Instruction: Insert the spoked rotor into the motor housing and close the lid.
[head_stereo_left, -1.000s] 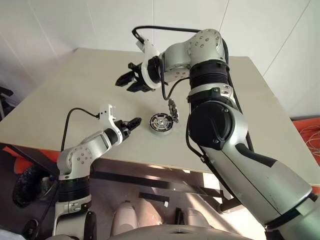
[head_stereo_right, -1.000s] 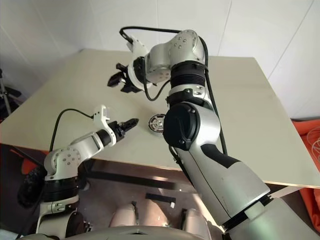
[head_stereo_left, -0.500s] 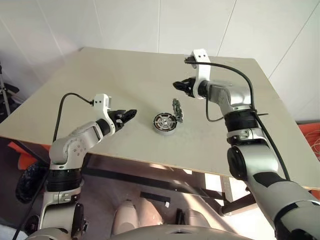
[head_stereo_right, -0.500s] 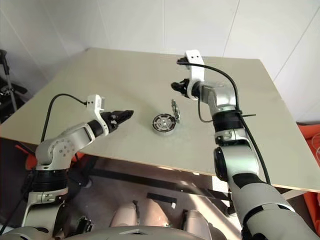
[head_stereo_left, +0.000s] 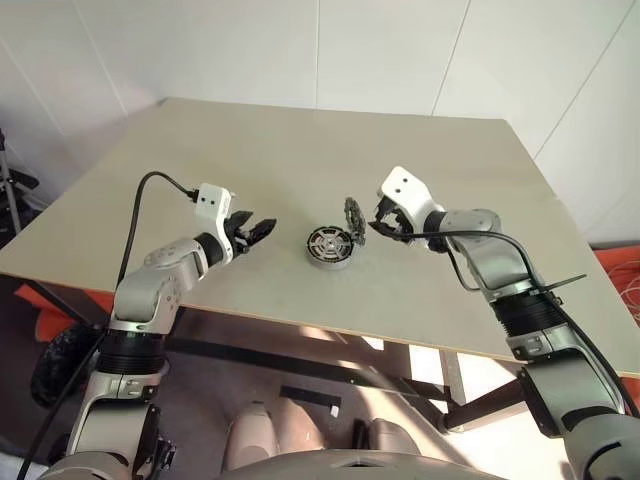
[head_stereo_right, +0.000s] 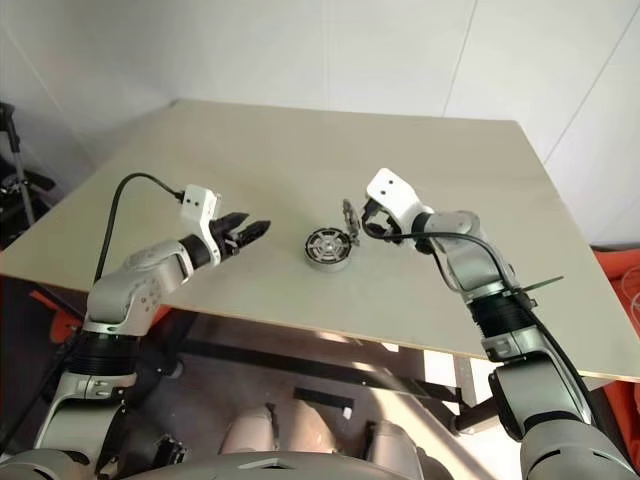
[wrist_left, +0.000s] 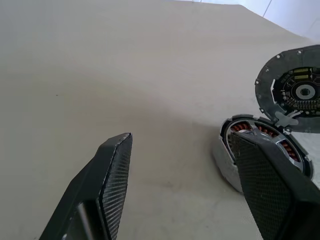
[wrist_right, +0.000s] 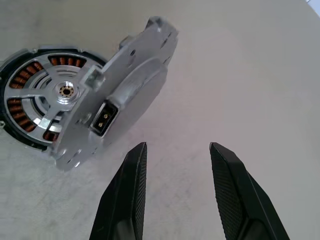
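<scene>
The motor housing (head_stereo_left: 329, 246) lies mid-table, a round dark ring with coppery windings (wrist_right: 22, 80). The spoked rotor (wrist_right: 65, 91) sits inside it, silver spokes around a small hub. The lid (head_stereo_left: 353, 221) stands tilted up on edge at the housing's right side; its grey back with a small connector (wrist_right: 102, 120) faces my right wrist camera. My right gripper (head_stereo_left: 378, 228) hovers just right of the lid, open and empty, fingers (wrist_right: 131, 175) short of it. To the housing's left my left gripper (head_stereo_left: 258, 230) points at it, open and empty, a hand's width away.
The beige table (head_stereo_left: 450, 180) is bare around the motor. Its front edge (head_stereo_left: 300, 325) runs close below the housing. White walls stand behind the table, and something orange (head_stereo_left: 615, 262) lies on the floor at the right.
My right arm has swung down from high over the table's middle to just right of the lid, wrist rolling. The left gripper has rolled on the spot. The camera view has shifted too.
</scene>
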